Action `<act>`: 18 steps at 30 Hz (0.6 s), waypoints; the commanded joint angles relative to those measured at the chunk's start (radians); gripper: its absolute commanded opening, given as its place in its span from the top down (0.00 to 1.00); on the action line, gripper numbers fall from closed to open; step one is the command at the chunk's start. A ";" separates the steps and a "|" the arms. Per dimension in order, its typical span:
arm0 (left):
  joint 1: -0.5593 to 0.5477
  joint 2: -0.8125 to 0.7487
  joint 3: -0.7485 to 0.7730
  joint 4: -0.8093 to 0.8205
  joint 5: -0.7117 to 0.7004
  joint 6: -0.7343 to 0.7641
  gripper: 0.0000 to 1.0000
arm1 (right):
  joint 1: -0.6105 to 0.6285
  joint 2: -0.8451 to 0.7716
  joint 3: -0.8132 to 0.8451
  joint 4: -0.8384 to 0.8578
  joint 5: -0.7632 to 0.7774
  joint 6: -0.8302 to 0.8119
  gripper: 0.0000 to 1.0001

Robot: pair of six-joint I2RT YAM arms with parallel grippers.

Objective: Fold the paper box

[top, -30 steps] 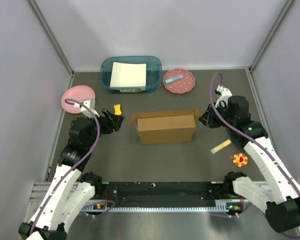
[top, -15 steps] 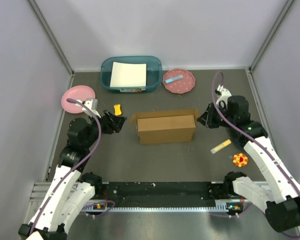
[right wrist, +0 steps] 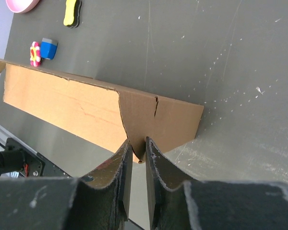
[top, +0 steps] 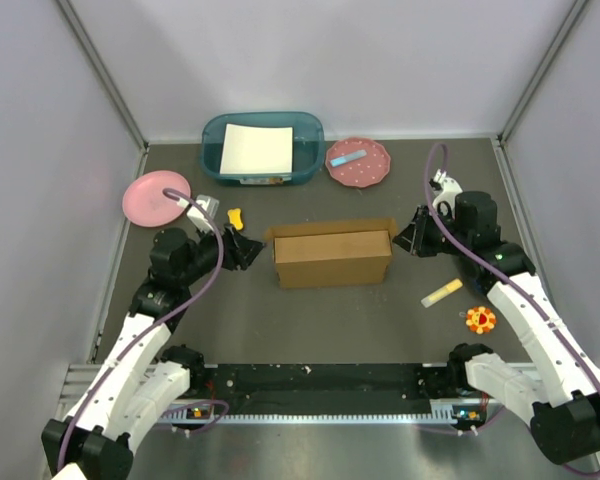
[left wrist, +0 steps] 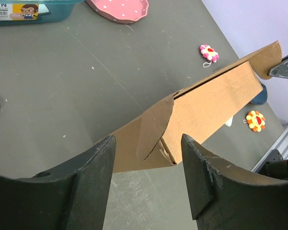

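Now the left gripper (top: pixel 248 250) has swung in from beside the yellow toy (top: pixel 236 217) and sits just off the left end of the paper box (top: pixel 332 257), which a second ago it was still well short of. The box itself has not shifted: it lies in the middle of the table (top: pixel 310 320), long side facing the arms, lid down over the body, with the teal bin (top: pixel 262 148) well behind it.

From the left wrist, the fingers (left wrist: pixel 86 182) are spread wide, holding nothing, with the left end flap (left wrist: pixel 156 124) standing out loose in the gap between them. That flap angles away from the box wall rather than lying tucked against it.

The right gripper (right wrist: pixel 137 143) has barely moved. Its fingers are drawn almost together at the lower edge of the right end flap (right wrist: pixel 170 122). They seem to pinch the cardboard there, though the contact point is half hidden by the fingers themselves.

So the right end looks steadied while the left arm lines up on the last loose flap. The likely next step is closing on that flap, or pushing it inward against the wall.
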 commanded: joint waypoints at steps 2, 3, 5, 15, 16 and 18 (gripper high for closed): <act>0.005 0.018 0.003 0.089 0.036 0.013 0.41 | 0.012 0.001 0.025 0.064 -0.027 0.021 0.84; 0.005 0.029 0.005 0.089 0.042 0.011 0.42 | 0.012 0.001 0.026 0.064 -0.028 0.021 0.84; 0.005 0.037 0.014 0.089 0.052 0.011 0.45 | 0.012 0.003 0.026 0.067 -0.030 0.023 0.84; -0.012 0.070 0.014 0.089 0.044 0.031 0.60 | 0.012 0.011 0.025 0.071 -0.036 0.030 0.85; -0.014 0.070 0.014 0.088 0.044 0.029 0.62 | 0.012 0.011 0.025 0.073 -0.036 0.033 0.85; -0.014 0.072 0.017 0.122 0.044 0.020 0.67 | 0.012 0.012 0.025 0.074 -0.039 0.037 0.85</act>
